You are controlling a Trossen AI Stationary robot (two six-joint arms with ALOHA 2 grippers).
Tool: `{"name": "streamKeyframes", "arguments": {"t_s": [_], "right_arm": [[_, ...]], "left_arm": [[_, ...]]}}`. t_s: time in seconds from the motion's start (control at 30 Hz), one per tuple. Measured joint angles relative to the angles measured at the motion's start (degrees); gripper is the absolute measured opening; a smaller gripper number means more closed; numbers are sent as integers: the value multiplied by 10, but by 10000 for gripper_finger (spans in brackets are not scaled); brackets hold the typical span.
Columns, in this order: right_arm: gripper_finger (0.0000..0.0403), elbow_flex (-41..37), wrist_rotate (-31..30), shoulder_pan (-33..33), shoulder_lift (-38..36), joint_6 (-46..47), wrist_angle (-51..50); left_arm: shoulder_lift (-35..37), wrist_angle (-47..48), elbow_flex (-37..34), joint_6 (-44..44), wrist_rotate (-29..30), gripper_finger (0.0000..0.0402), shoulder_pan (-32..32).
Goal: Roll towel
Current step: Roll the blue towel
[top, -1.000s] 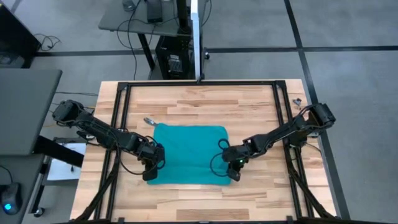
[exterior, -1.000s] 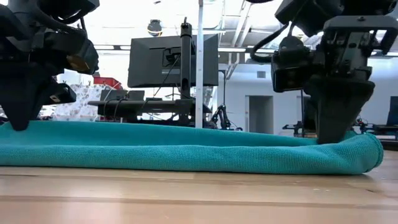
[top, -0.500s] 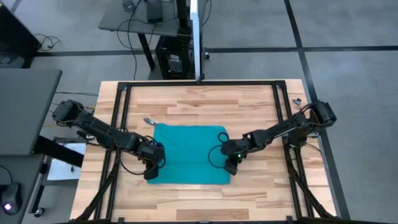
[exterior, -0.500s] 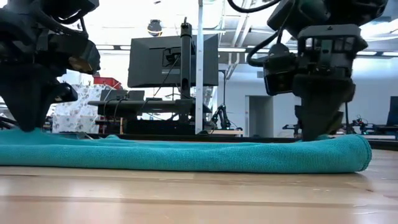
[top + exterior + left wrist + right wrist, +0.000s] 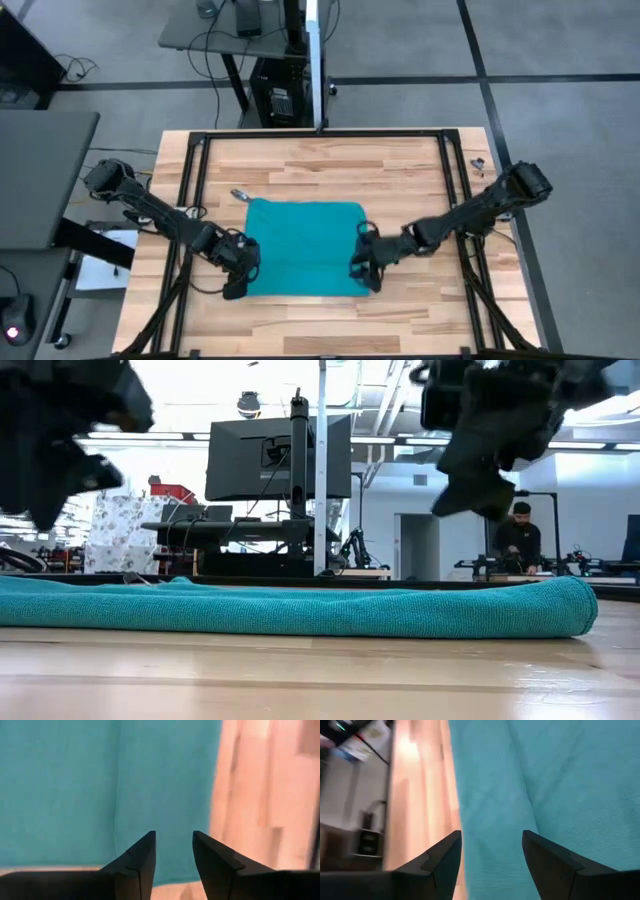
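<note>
Left gripper (image 5: 238, 283) and right gripper (image 5: 365, 276): both parted, empty, above the towel's (image 5: 304, 248) near corners.

We list the towel mid-bench (image 5: 400, 160), its near edge folded into one low roll, not gripped. We judge a re-grip step; next, we must pinch that roll and turn it toward the far edge. Monitor (image 5: 278, 457) and a person (image 5: 518, 545) stand beyond.

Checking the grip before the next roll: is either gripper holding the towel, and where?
Nothing is held. The left gripper and right gripper both stand open above the towel, clear of it.
</note>
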State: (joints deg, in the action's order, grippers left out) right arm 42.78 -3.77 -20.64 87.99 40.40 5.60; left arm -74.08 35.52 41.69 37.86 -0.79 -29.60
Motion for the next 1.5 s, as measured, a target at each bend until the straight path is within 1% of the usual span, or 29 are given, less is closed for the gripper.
{"name": "streamKeyframes", "arguments": {"t_s": [0.1,0.17,0.27,0.37,0.53,0.63,0.73,0.9,1.07,1.13,1.2,1.27,1.3,1.33,1.4,1.5], "right_arm": [[198,-1,-51,-34,48,1,28],[196,-1,-63,-50,80,5,66],[193,-1,-86,-62,118,5,98],[188,0,-121,-63,133,5,103],[184,1,-137,-72,169,-7,110],[184,3,-146,-81,187,-12,97],[184,3,-149,-86,187,-27,90],[184,-2,-126,-77,142,-59,64],[184,-1,-119,-63,59,-72,41],[184,-1,-119,-61,30,-60,40],[184,-2,-120,-61,4,-25,44],[184,-1,-115,-47,-22,-16,48],[184,1,-102,-35,-33,-17,43],[184,6,-89,-22,-44,-32,26],[184,33,-75,-2,-64,-81,-41],[184,105,-68,5,-81,-159,-171]], "left_arm": [[0,-52,-23,35,31,107,-20],[-1,-74,-38,45,47,107,-21],[-1,-80,-46,48,51,106,-19],[-1,-90,-60,52,52,106,-18],[0,-133,-109,57,55,106,-21],[1,-115,-121,51,62,106,-15],[2,-102,-120,51,65,106,-8],[0,-90,-88,26,69,106,1],[0,-55,-45,18,70,106,1],[0,-55,-36,19,70,106,2],[0,-66,-32,20,77,106,7],[0,-83,-28,15,81,106,21],[0,-80,-24,9,77,108,35],[0,-69,-16,-3,64,111,52],[0,-34,5,-38,30,120,84],[7,20,48,-92,-9,139,115]]}}
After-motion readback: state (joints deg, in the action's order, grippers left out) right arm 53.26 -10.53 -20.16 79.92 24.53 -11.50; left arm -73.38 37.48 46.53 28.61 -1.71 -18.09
